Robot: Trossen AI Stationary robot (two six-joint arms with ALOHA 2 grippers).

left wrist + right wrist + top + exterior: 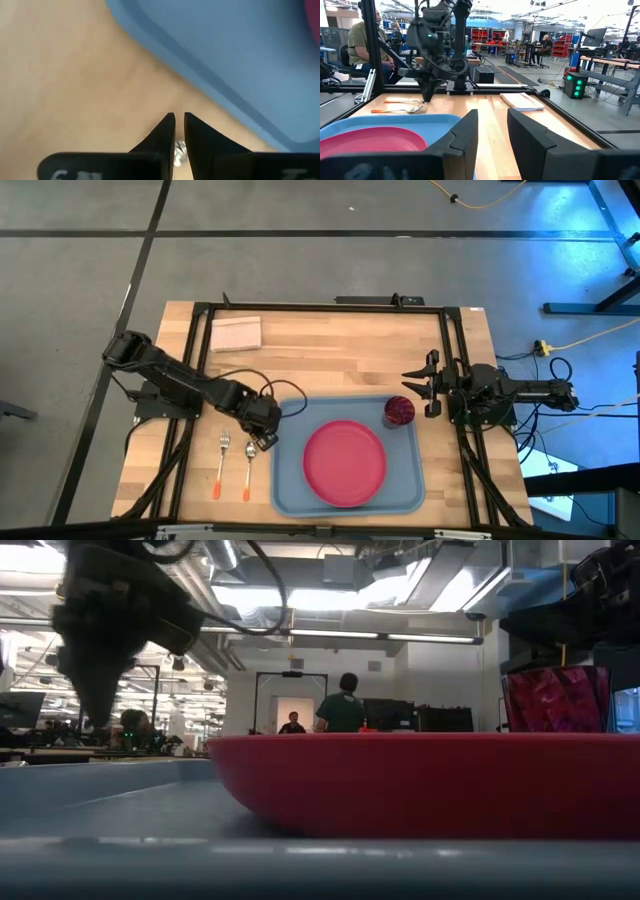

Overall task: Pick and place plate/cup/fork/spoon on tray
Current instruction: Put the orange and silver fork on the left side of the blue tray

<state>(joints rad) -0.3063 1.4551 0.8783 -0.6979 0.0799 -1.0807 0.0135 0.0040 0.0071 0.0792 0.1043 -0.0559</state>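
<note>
Wooden table, tray [290, 492] as landmark | plate [345, 462] and cup [399, 411] already in it | left gripper [262, 440] sits nearly shut over spoon [248, 466] beside fork [222, 463], just left, so you're lined up to grab | right gripper [424, 383] parked open off its right edge

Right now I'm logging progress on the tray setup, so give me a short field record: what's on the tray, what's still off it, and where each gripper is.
on tray: plate in the middle of the tray; cup at its far right corner
off tray: fork and spoon lying side by side on the table, left of the tray
left gripper: low by the spoon's bowl, fingers nearly together, holding nothing
right gripper: open, empty, at the table's right edge
other: white napkin at far left
</note>
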